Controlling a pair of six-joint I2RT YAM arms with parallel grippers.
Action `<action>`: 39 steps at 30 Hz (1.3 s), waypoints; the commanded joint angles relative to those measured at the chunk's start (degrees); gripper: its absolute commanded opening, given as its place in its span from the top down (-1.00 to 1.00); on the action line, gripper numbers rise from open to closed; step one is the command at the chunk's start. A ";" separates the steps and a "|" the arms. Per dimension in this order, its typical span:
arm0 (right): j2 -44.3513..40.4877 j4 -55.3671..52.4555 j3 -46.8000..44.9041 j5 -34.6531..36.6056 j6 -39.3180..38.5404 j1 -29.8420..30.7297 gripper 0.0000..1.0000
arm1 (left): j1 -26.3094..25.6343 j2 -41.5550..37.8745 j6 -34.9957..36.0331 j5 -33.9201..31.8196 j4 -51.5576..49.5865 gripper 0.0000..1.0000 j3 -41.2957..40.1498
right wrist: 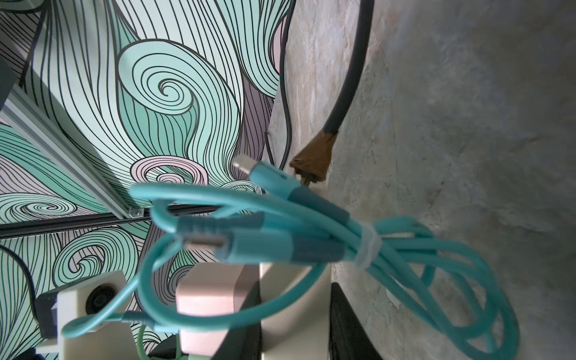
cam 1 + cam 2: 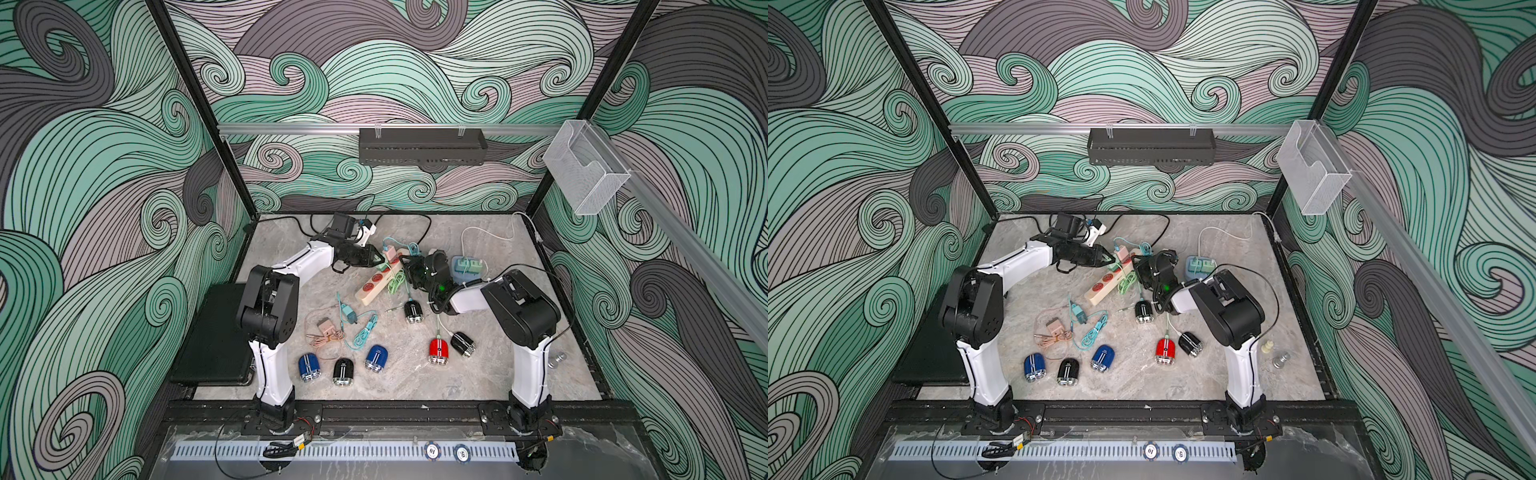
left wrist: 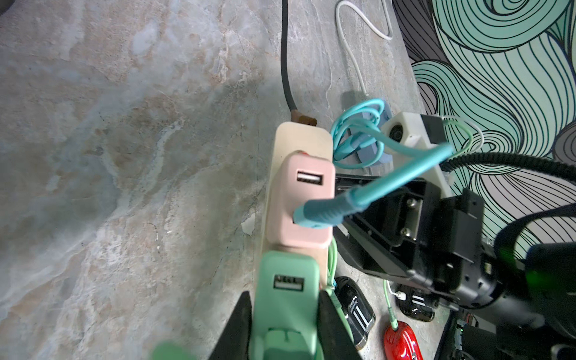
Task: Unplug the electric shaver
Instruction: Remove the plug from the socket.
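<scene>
Along the near edge of the tabletop [image 2: 415,384], left of middle: three loose shavers [image 2: 343,372] in a row, blue, black, blue. Toward the right, a red shaver [image 2: 438,351] and a dark shaver [image 2: 462,344] just beside it, each with a lead plugged in.

Further in, at mid-tabletop: the black shaver [image 2: 413,311], with a thin lead running from its far end up to the light green cable [image 2: 395,283] bunched against the power strip [image 2: 371,286]. Strip lying slantwise, with a green adapter [image 3: 285,311] and a pink adapter [image 3: 300,202] seated side by side at its far end.

Left pincer [image 3: 283,296] pinching the green adapter, one black finger on each flank. Teal cable [image 3: 399,173] plugged into the pink adapter. Right pincer [image 1: 293,330] close against the strip beside the pink adapter; fingers closed on the strip.

Beyond, toward the far right corner: a blue-green socket block [image 2: 467,266] with a white cord [image 3: 348,51]. Black cord [image 3: 283,62] leading from the strip's far end toward the far edge.
</scene>
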 commanded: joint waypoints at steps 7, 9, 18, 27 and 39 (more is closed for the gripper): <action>-2.48 -6.01 -1.04 2.34 -2.88 0.29 0.65 | -0.24 -6.10 2.98 -1.55 0.11 0.91 1.65; -3.00 -8.40 -0.75 3.09 -3.92 0.25 0.67 | -0.86 -7.94 4.93 -4.70 0.02 0.92 0.65; -3.22 -8.40 -2.36 5.16 -4.46 0.31 0.74 | -0.87 -11.42 3.13 -8.90 1.05 0.95 -0.98; -3.30 -5.50 -3.28 4.60 -3.97 0.29 0.76 | 2.15 -8.62 -1.66 1.95 -0.22 0.99 2.09; -3.78 -7.56 -3.12 4.46 -4.28 0.30 0.77 | -4.32 -15.61 12.58 -28.26 -4.39 0.97 -1.51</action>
